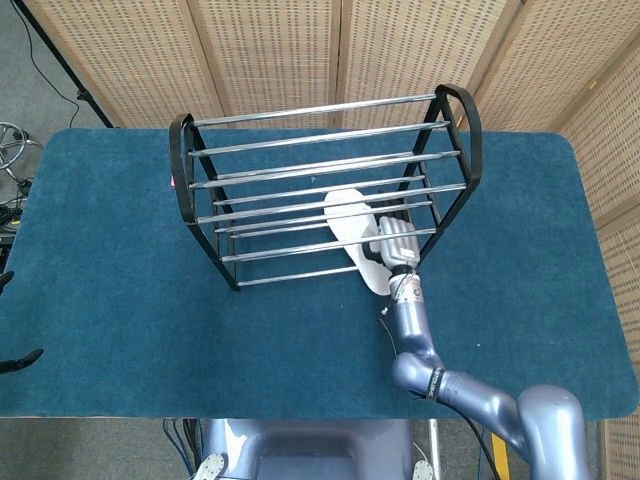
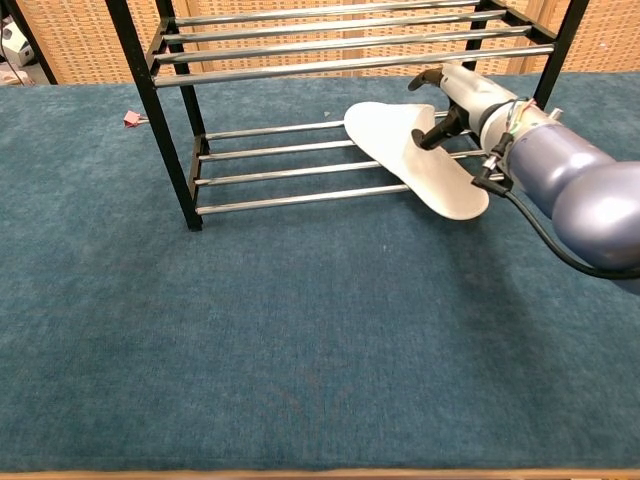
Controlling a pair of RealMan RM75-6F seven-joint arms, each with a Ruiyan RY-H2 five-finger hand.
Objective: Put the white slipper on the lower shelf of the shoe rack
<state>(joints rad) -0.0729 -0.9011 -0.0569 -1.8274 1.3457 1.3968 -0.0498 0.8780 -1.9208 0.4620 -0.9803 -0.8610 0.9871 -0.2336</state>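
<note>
White slipper (image 2: 415, 157) lies sole-up and diagonal across the lower-shelf rails of the shoe rack (image 1: 330, 190). Its near end overhangs the rack's front rail, out over the blue mat (image 2: 300, 340); its far end reaches in toward the back rail.

Your right hand (image 2: 452, 98) sits just behind the slipper's right edge, inside the rack's right end and under the upper rails. Fingers look curled, dark fingertips (image 2: 432, 133) on or right at the slipper surface. I can't tell from either view whether you're pinching it or only touching it (the head view is striped by rails there). Left hand shows only its fingertips, at the left edge of the head view.

Risks from here, as I judge it:
- The overhang. If you let go now, the slipper may tip forward off the front rail. Push it deeper first.
- Rail gaps. The slipper is thin and could slide or drop between bars if you drag it sideways.
- Withdrawal. Your wrist is close to the rack's right end frame; a quick pull could catch a rail and shift the rack, or drag the slipper back out.

Beyond the rack's left end a small pink bit (image 2: 131, 118) lies on the mat, out of your way.
</note>
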